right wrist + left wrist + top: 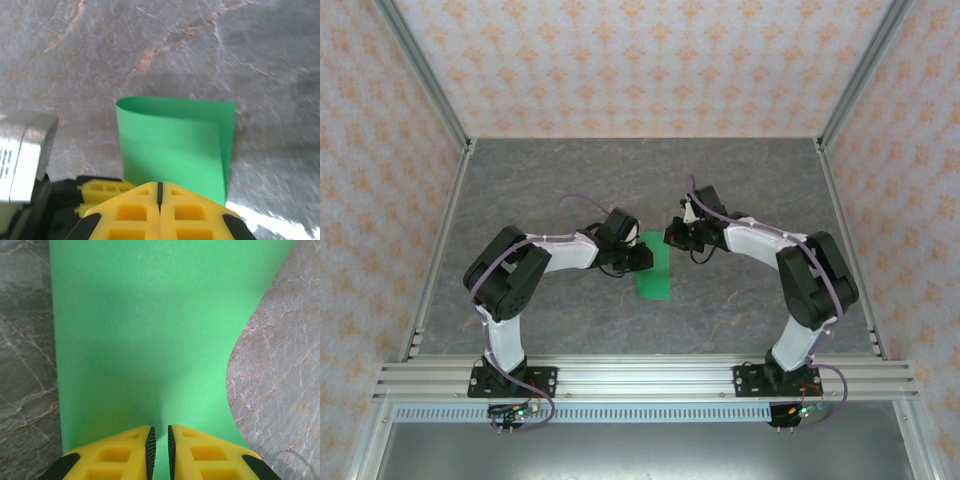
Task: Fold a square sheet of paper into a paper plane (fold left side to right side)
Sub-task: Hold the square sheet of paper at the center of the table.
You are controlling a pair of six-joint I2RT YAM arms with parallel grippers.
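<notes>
You have the square sheet of paper [654, 278] lying mid-table [740, 190] between the 2 arms. From the top camera it reads as a narrow green strip running near to far, with its far end between the 2 gripper heads.

Your left gripper [640, 255] sits at the middle of the strip's left edge. In its wrist view the 2 yellow fingers [127, 452] are drawn almost together over the paper, with just a thin slit between the black pads and green showing through it. The paper [145, 330] spreads away from the fingertips. Its left edge is straight and its right edge bows in a curve over the grey marbled table [280, 365]. You cannot tell from this whether the pads actually pinch the sheet.

Your right gripper [675, 237] is just to the right of the strip's far end. Its wrist view shows the right gripper [160, 187] fully closed, the fingers meeting along 1 dark line at the paper's near edge. Whether any paper is caught in them is hidden.

That same view shows the paper [170, 145] doubled over on itself. The top layer rolls round in a soft, uncreased loop at the left edge, and a sliver of the lower layer peeks out on the right. A yellow finger [97, 191] of the left gripper sits low on the left beside the sheet.
</notes>
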